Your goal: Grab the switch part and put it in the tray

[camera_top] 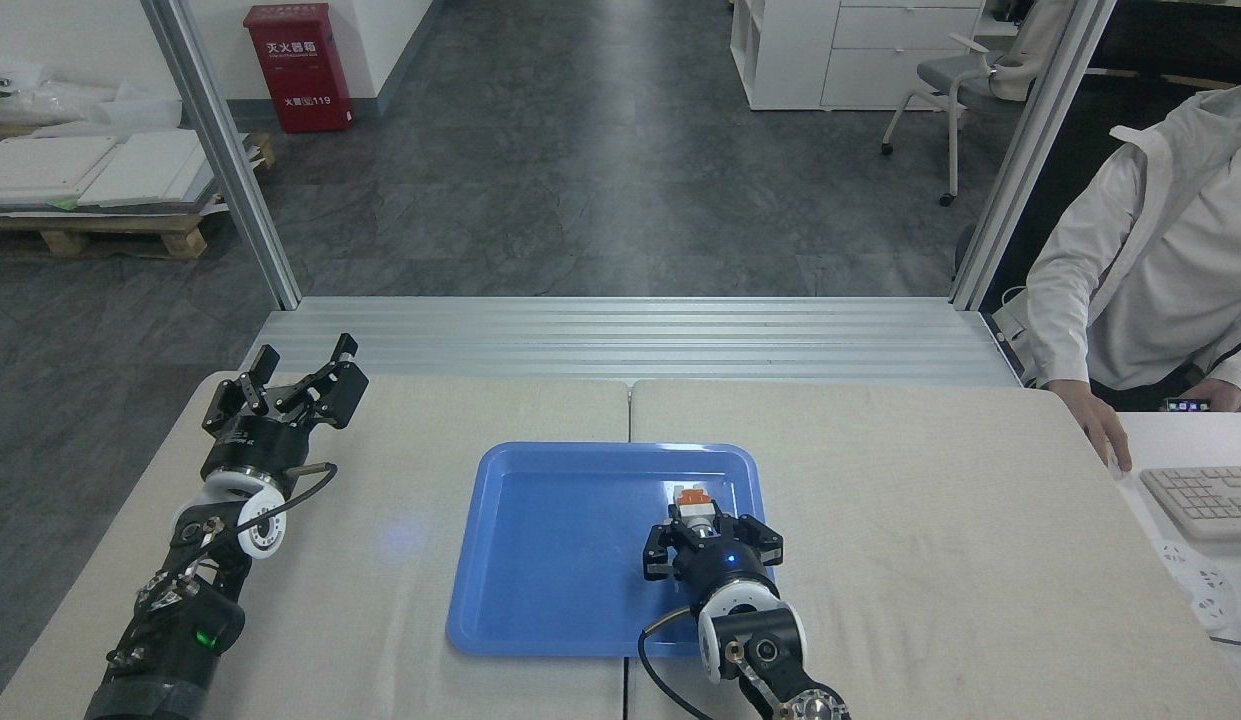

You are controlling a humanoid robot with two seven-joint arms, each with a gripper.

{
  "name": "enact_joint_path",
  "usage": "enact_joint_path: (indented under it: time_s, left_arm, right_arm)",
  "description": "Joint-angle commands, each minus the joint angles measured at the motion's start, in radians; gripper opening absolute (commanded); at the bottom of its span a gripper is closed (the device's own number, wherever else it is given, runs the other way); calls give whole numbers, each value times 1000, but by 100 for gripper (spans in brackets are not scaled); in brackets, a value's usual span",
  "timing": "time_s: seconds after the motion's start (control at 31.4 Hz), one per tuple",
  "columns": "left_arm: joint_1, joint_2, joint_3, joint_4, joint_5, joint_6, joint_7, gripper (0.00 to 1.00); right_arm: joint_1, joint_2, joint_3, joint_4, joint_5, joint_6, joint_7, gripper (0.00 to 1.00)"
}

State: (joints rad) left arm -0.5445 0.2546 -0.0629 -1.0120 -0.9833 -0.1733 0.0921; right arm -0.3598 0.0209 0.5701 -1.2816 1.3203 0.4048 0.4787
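Observation:
The blue tray (540, 560) lies flat in the middle of the table. My right gripper (696, 522) is over the tray's right half, shut on the switch part (692, 502), whose orange block and whitish body stick out beyond the fingertips; its green cap is hidden in the gripper. Whether the switch touches the tray floor I cannot tell. My left gripper (298, 372) rests at the table's far left corner, well away from the tray, open and holding nothing.
A person in a white jacket sits at the right, one hand (1105, 430) on the table's right edge beside a keyboard (1205, 500). An aluminium frame post (225, 160) rises behind the left gripper. A metal ledge (630, 340) borders the table's far side.

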Motion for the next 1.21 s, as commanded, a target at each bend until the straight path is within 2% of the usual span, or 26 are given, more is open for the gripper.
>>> enact_joint_path:
  time_s: [0.0,0.13,0.35,0.45,0.51,0.54,0.8,0.89,1.02,1.11,1.18]
  left_arm:
    - [0,0,0,1,0,0,0,100]
    - [0,0,0,0,0,0,0,100]
    - [0,0,0,1,0,0,0,100]
    - [0,0,0,0,0,0,0,100]
    - [0,0,0,0,0,0,0,100]
    - [0,0,0,0,0,0,0,100]
    - [0,0,0,0,0,0,0,100]
    - [0,0,0,0,0,0,0,100]
    - [0,0,0,1,0,0,0,100]
    - [0,0,0,1,0,0,0,100]
    - [0,0,0,1,0,0,0,100]
  right_arm:
    - [10,-16,2,50,-12,-20,27,21]
    - [10,-22,1,50,-38,-43,24,27]
    - [1,-18,-2,50,-44,-57,18,43]
    - [-5,-18,-6,48,-46,-58,11,65]
    - [-5,-16,-9,42,-50,-60,-3,91]
    - [-8,-16,-10,39,-56,-63,-9,98]
    - [-41,-35,-48,8,-101,-138,-64,99]
    - [-77,-110,-157,7,-102,-272,-142,99]
    - [-107,-226,-335,19,-105,-558,-316,99]
    - [-107,-278,-482,50,-128,-702,-364,99]
    - [-107,-295,-550,93,-164,-736,-367,99]
